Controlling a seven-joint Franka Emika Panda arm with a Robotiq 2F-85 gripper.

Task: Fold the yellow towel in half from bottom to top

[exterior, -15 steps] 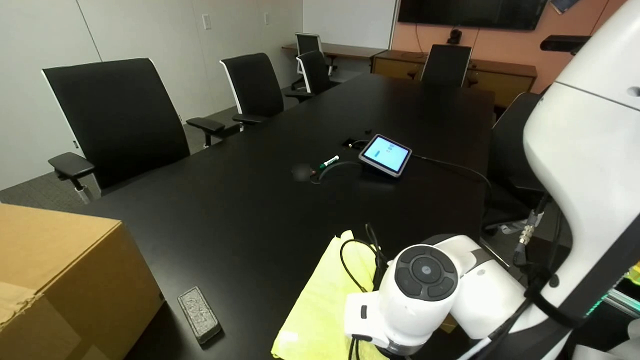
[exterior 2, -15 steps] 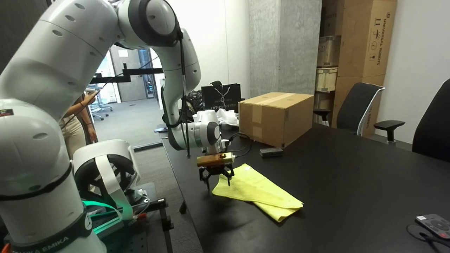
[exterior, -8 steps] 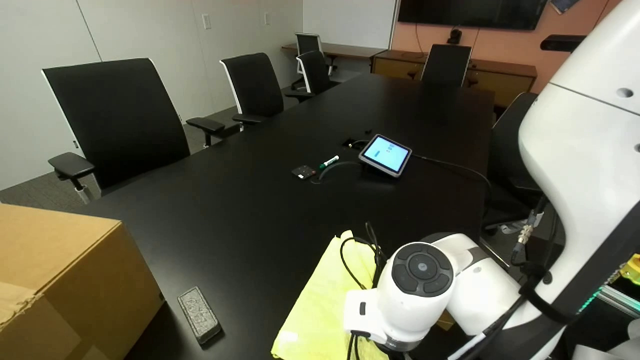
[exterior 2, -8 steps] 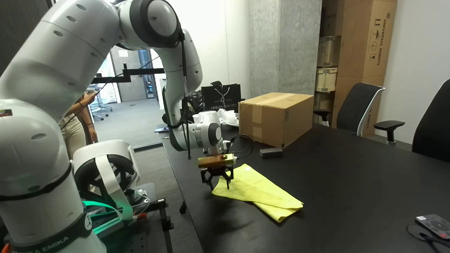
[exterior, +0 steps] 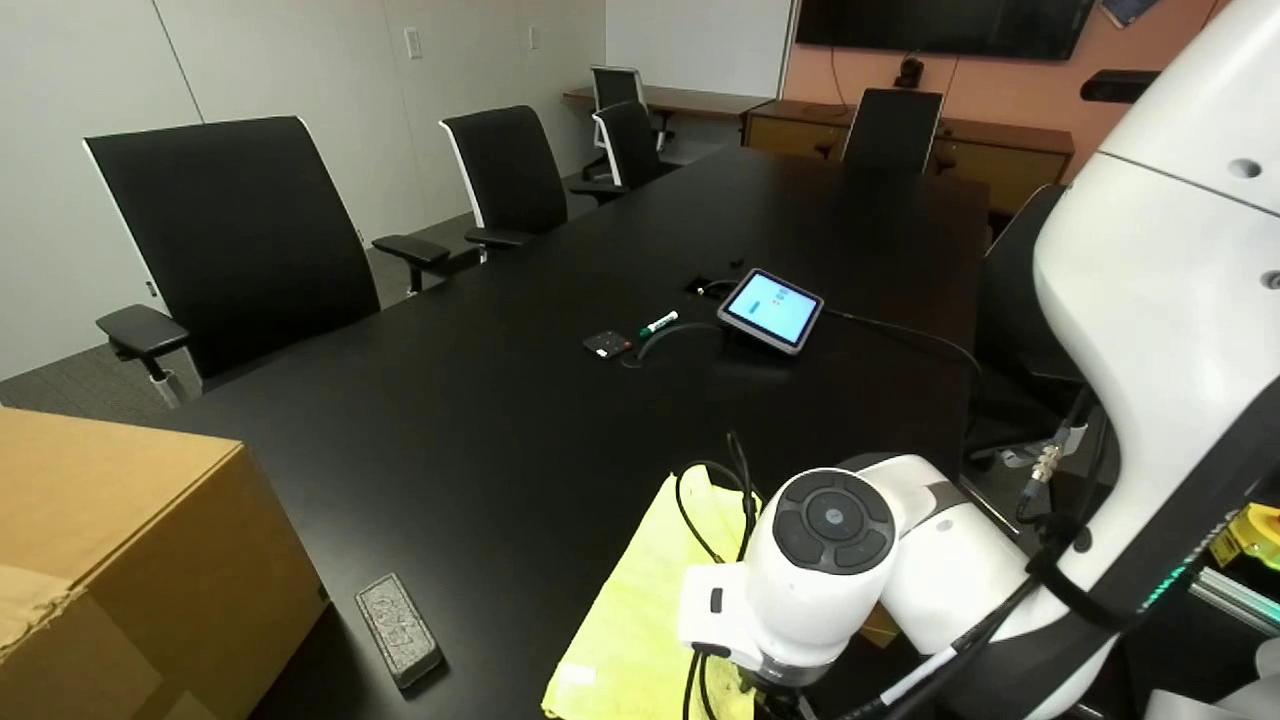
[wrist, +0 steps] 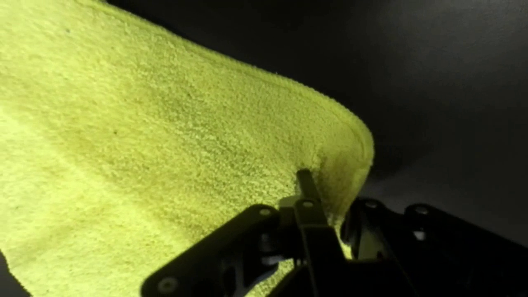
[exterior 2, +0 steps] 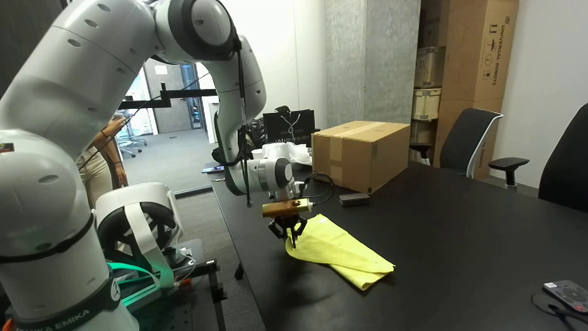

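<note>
The yellow towel [exterior 2: 335, 250] lies on the black table as a long folded strip, with its layers slightly offset at one end; it also shows in an exterior view as the towel [exterior: 640, 590], partly behind the arm. My gripper [exterior 2: 294, 242] is down at the towel's corner nearest the robot's base. In the wrist view, the corner of the yellow towel [wrist: 165, 123] is bunched and pulled up between the fingers [wrist: 307, 185], which have come together on it. The other finger's tip is hidden behind the cloth.
A cardboard box [exterior 2: 358, 154] and a grey eraser [exterior 2: 354, 199] stand past the towel. A tablet [exterior: 772, 308], a green marker [exterior: 659, 323] and a remote [exterior 2: 569, 294] lie on the table. Black cables [exterior 2: 324, 191] loop from the wrist. The table edge runs close to the gripper.
The gripper has dipped and moved slightly inward over the table, and its fingers have come together. The towel's near corner has been drawn in and bunched between them.
</note>
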